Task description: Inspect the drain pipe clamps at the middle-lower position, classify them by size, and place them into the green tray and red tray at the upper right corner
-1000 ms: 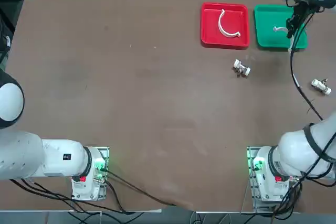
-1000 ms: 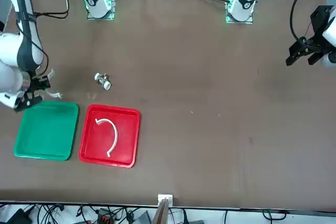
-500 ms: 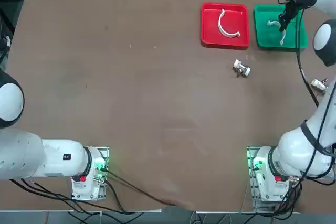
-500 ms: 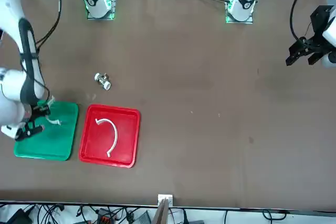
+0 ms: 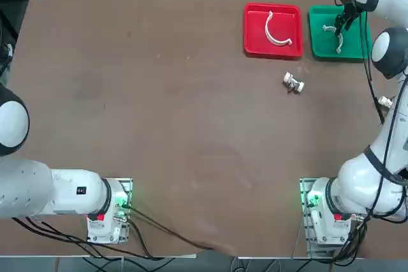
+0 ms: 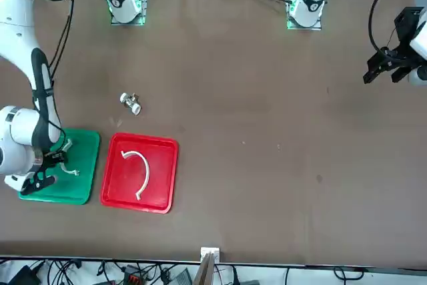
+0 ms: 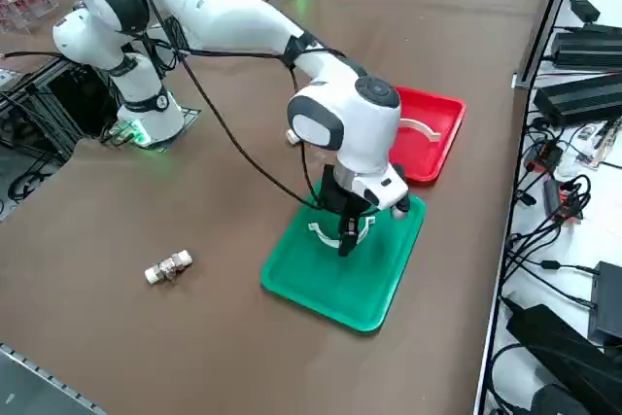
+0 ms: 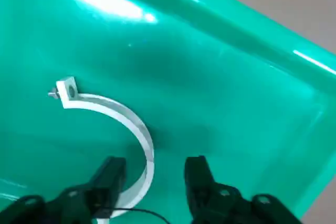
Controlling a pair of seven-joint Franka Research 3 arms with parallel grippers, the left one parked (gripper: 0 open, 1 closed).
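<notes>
The green tray [image 5: 322, 46] [image 6: 85, 155] [image 7: 350, 284] and the red tray [image 5: 255, 42] [image 6: 160, 175] [image 7: 432, 157] sit side by side at the far right corner. A larger white clamp [image 5: 275, 34] [image 6: 139, 168] [image 7: 420, 126] lies in the red tray. A smaller clamp [image 8: 113, 111] [image 7: 326, 232] [image 6: 68, 169] lies flat on the green tray's floor. My right gripper [image 5: 342, 25] [image 6: 50, 168] [image 7: 347, 240] [image 8: 152, 177] hangs low over it, open. Its fingers [image 8: 107, 179] straddle one end of the clamp without pressing it.
Two small stubby white-and-metal pieces lie on the brown table: one [image 5: 293, 83] [image 6: 131, 102] just in front of the red tray, another [image 5: 387, 102] [image 7: 168, 266] near the table's right edge. Cables and power bricks [image 7: 583, 94] crowd the space beyond the far edge.
My right gripper moved from beside the green tray to over its middle, came down and opened. The small clamp it carried now lies on the tray floor.
</notes>
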